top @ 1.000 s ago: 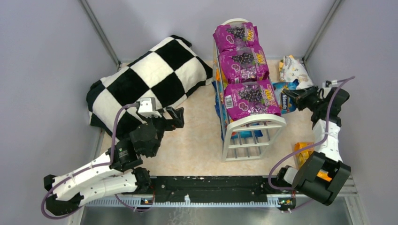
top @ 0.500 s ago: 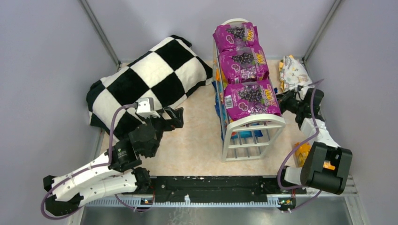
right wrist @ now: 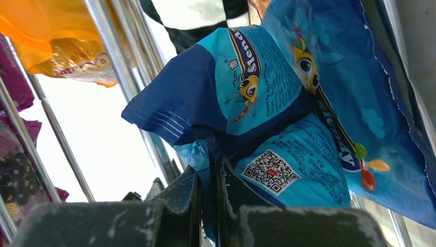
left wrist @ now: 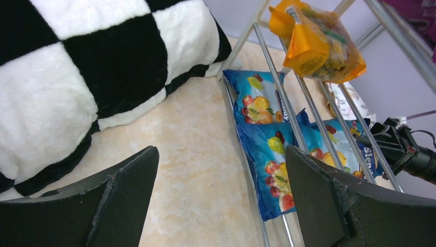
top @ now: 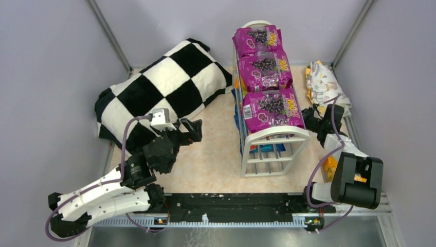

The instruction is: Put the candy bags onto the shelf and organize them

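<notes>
The right gripper point(right wrist: 208, 177) is pinching a blue candy bag point(right wrist: 247, 98) to slide it onto the shelf point(top: 277, 135), while the left gripper point(left wrist: 218, 154) is sitting open.

Three bags point(top: 266, 67) lie in a row on the shelf's point(top: 244, 157) top tier, more bags point(left wrist: 267, 154) on tiers below. A cushion point(top: 164, 85) lies left of the shelf. Right of it, one bag point(right wrist: 247, 103) sits in the right gripper point(right wrist: 208, 180), with a pile point(top: 323, 82) behind.

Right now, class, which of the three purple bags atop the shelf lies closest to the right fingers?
The purple bag at the shelf's near end, beside the right fingers pinching a blue bag; the other two lie farther back.
</notes>
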{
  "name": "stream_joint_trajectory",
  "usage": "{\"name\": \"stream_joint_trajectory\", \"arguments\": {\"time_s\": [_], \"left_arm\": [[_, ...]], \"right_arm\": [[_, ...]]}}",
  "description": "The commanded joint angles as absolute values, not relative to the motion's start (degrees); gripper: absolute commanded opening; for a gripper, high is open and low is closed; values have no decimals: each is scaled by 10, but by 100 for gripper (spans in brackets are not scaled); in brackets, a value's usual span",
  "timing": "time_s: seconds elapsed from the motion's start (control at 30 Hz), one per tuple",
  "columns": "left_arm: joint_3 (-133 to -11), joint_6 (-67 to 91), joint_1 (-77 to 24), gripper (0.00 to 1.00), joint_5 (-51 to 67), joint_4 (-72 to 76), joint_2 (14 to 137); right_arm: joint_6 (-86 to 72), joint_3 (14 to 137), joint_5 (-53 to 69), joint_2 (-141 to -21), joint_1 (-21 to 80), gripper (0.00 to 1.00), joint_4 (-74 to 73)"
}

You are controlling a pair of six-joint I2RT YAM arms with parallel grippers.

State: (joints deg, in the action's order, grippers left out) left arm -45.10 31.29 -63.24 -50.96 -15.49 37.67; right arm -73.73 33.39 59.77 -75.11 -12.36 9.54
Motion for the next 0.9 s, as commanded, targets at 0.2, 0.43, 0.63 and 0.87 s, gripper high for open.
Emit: {"name": "stream_joint_trajectory", "arguments": {"time_s": [0.2,0.43,0.63,0.87], "left_arm": [[-377,417,-566,98,-307,-108,442],[-295,499,-382,99,63,49,516],[-271,582,-342,97,285,237,650],[-289,655,-348,87,439,416,826]], "right_arm": [[-626,301,666,-782,-88,0,31],[-534,312,664,-797,-70,0,-38],[-493,297,662,-802,-65,0,-51],[-431,282,638,-782,-62,2,-99]]}}
